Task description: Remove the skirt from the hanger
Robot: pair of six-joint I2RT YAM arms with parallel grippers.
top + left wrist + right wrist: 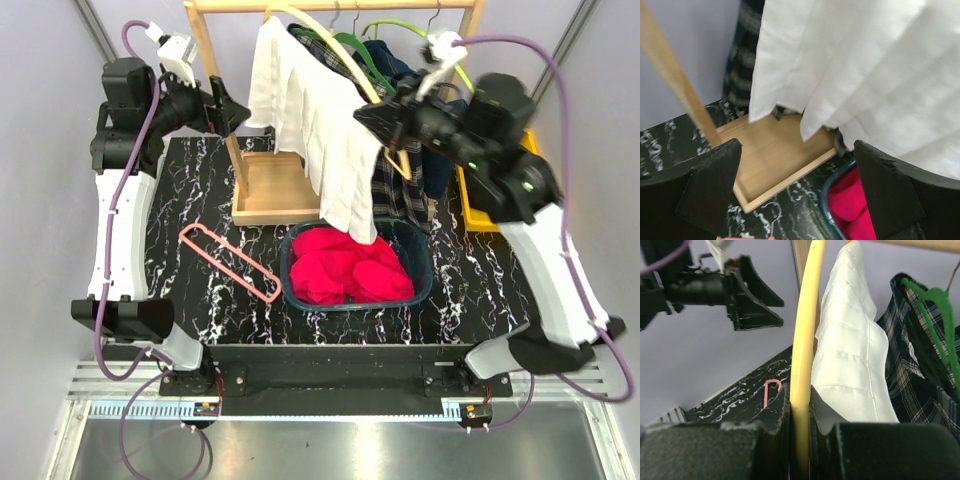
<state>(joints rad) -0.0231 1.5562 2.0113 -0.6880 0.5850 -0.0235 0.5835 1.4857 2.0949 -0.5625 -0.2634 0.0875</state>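
Observation:
The plaid skirt (400, 195) hangs on the wooden rack behind a white garment (320, 130), on a green hanger (350, 47). It also shows in the right wrist view (910, 375) with the green hanger (935, 305), and in the left wrist view (742, 55). My right gripper (385, 115) (800, 440) is shut on the pale yellow hanger (804, 340) that carries the white garment (850, 355), not on the skirt. My left gripper (235, 110) (797, 190) is open and empty, beside the rack's left post, left of the white garment (865, 65).
The wooden rack's post (222, 90) and base tray (275, 185) stand at the back. A teal basket (426, 270) holds a red garment (345, 265). A pink hanger (230, 260) lies on the table. A lime-green hanger (400, 25), a denim garment (395, 60) and a yellow bin (475, 215) are at the right.

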